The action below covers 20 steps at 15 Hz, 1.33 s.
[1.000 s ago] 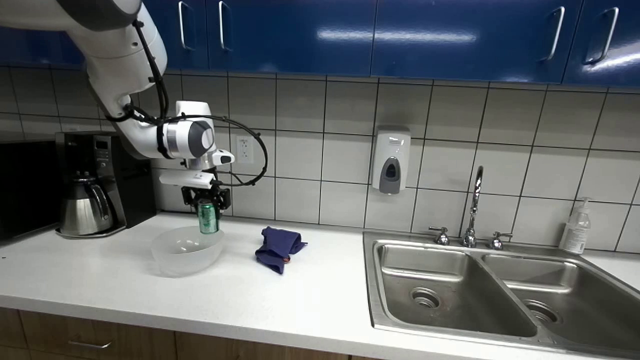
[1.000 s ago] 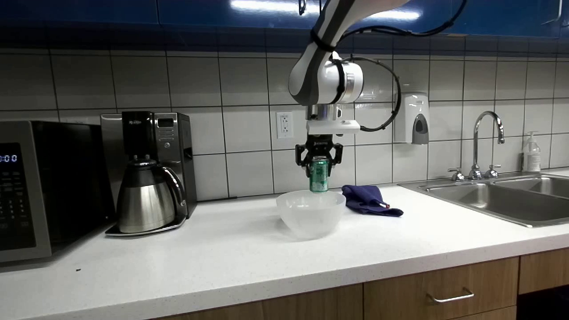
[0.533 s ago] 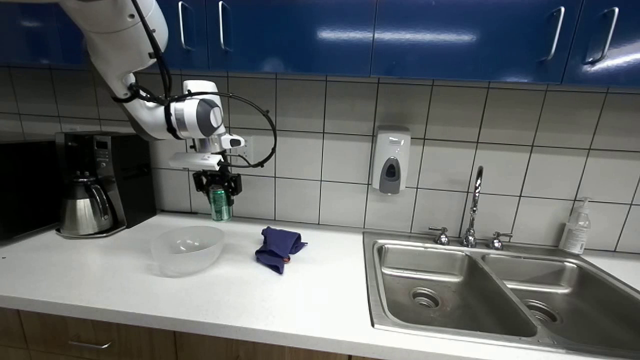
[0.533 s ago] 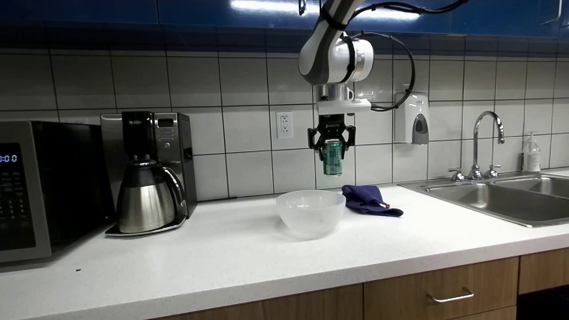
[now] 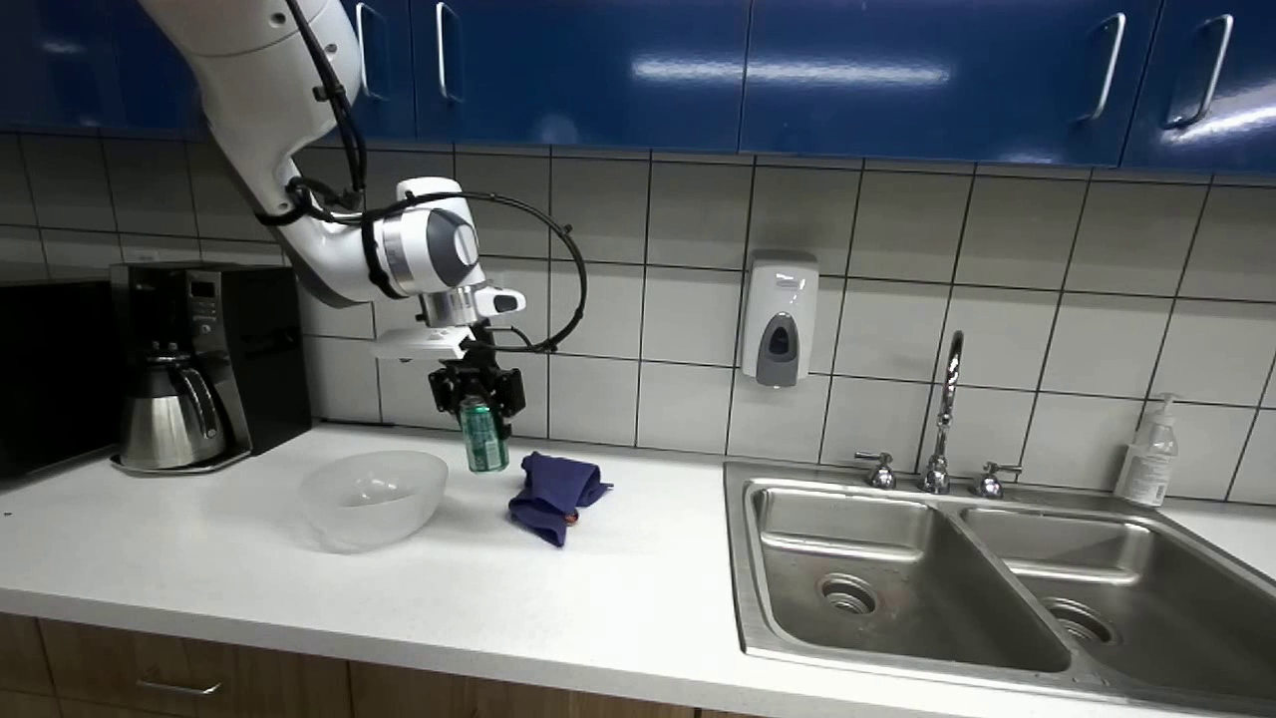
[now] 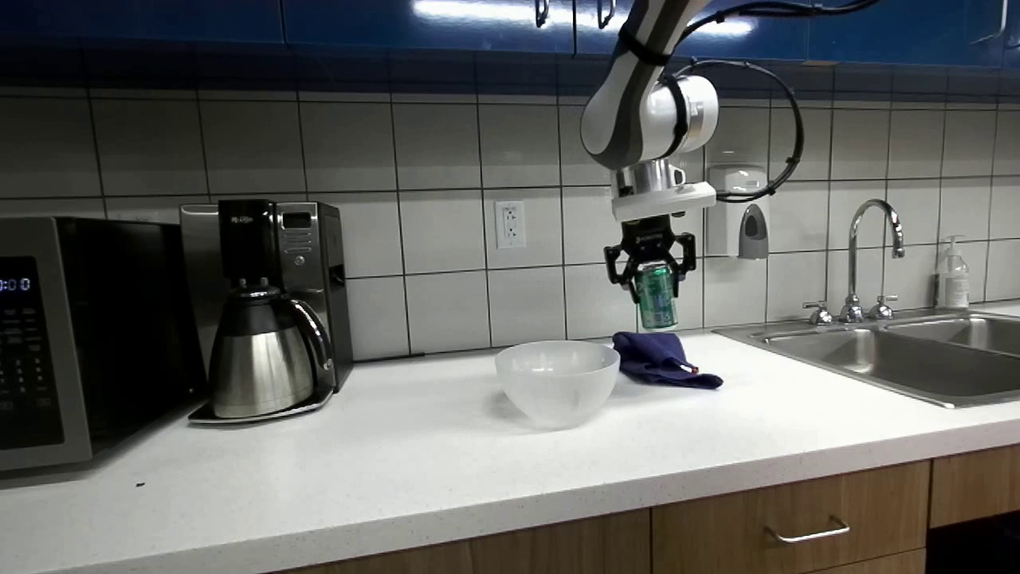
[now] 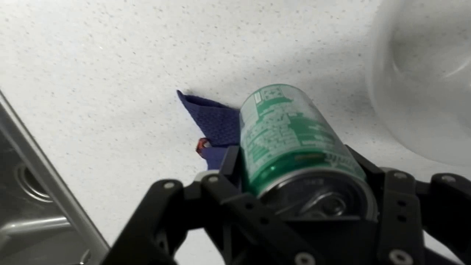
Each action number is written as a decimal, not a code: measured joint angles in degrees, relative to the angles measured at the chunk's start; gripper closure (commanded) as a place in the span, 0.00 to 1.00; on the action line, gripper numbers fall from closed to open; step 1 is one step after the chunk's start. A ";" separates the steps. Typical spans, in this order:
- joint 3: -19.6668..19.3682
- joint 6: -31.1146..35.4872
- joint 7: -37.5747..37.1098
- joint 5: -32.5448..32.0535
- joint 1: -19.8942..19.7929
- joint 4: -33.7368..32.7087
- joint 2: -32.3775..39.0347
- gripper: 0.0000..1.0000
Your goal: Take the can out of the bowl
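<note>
My gripper point(image 6: 657, 296) is shut on a green can point(image 6: 658, 309), its fingers on both sides of the can's upper part. The can also shows in an exterior view point(image 5: 484, 444), held above the counter and slightly tilted, clear of the bowl. In the wrist view the can point(image 7: 290, 129) sits between the finger pads point(image 7: 231, 162), its top and pull tab facing the camera. The frosted bowl point(image 6: 558, 391) stands upright on the counter with nothing seen in it; its side shows at the right of the wrist view point(image 7: 382, 92).
A folded purple cloth point(image 6: 661, 363) lies on the counter beside the bowl, near the can. A double sink point(image 5: 847, 499) is farther right. A coffee maker point(image 6: 271, 319) and a microwave point(image 6: 80, 343) stand at left. A tiled wall point(image 5: 598, 309) is behind.
The gripper has carried the can up from above the bowl's rim, then right toward the cloth and slightly down. The can has tilted a little. The bowl and cloth have not moved.
</note>
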<state>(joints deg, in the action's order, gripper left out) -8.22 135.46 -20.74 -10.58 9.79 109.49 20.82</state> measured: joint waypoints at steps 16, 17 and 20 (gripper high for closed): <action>-1.21 5.49 -1.83 -1.49 -3.78 21.85 -9.45 0.58; -1.21 7.07 -1.73 -1.49 -4.19 22.91 -9.40 0.58; -1.21 12.95 -0.57 -1.39 -5.51 25.71 -8.76 0.58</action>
<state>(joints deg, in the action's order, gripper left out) -9.42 148.41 -21.31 -11.97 4.28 135.20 12.07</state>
